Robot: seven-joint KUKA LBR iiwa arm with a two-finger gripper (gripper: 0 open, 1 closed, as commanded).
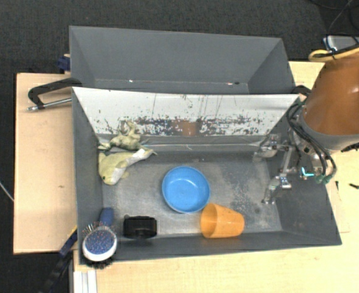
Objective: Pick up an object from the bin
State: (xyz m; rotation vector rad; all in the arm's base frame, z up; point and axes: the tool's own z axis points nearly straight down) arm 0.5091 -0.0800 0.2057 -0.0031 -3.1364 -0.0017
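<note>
Grey metal bin (85,188): its walls slope, so I judge loose things settle toward the floor's edges.
Pincer (273,189): low by the right wall, over bare floor; I cannot tell whether it is open or closed.
Orange plastic cup (222,221): my nearest candidate, on its side at the near wall, just beside the blue round bowl (185,189).
Crumpled yellowish cloth (119,157): far left corner, well apart.

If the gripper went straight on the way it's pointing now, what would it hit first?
Most likely the bare bin floor by the right wall. The gripper points down, seemingly clear of the orange cup lying on its side and the blue bowl, though depth is hard to judge.
</note>
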